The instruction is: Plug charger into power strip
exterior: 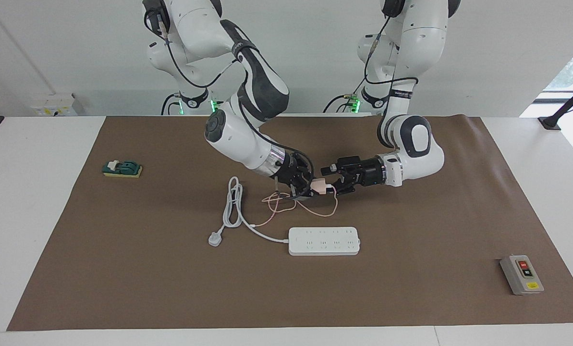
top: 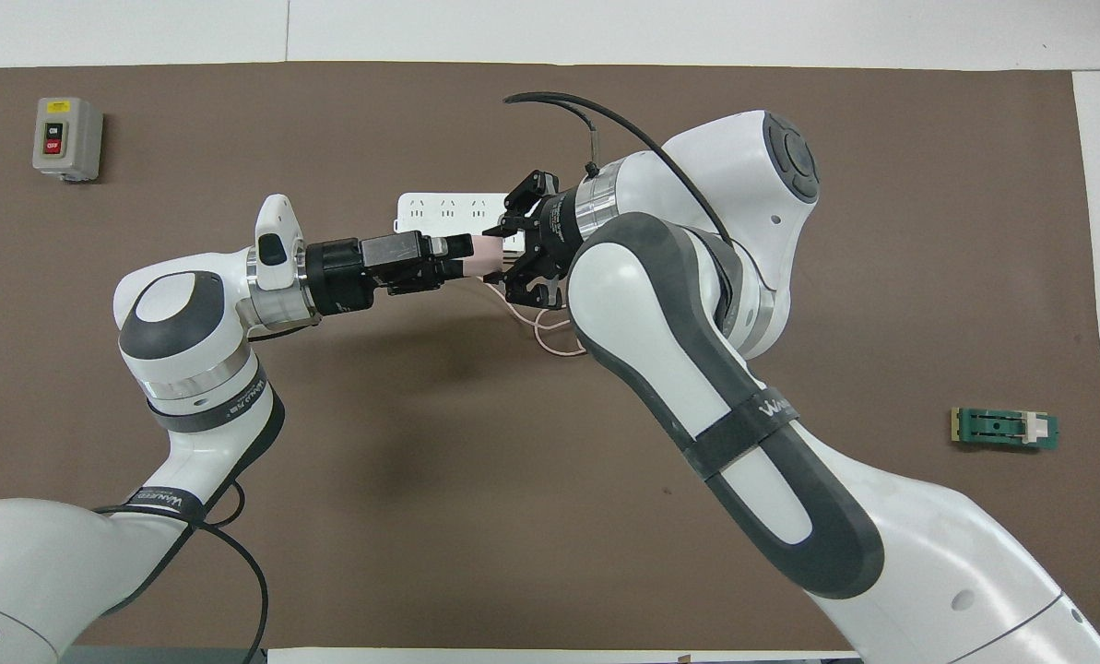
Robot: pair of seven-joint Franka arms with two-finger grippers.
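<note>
Charger [exterior: 319, 184], pale pink, held above the brown mat [exterior: 411, 230] between my two claws. My right claw [exterior: 310, 186] is clamped on its body. My left claw [exterior: 335, 184] meets it from the other end, jaws spread wide around it; whether they touch it I cannot tell. Its thin pink cable [exterior: 315, 207] loops down onto the mat. Power strip [exterior: 323, 240] lies flat on the bench, farther from my bases than the charger, white cord [exterior: 233, 206] and plug [exterior: 214, 238] trailing toward my right arm's end. Grey switch box [exterior: 521, 274] and green block [exterior: 122, 168] sit well apart.
</note>
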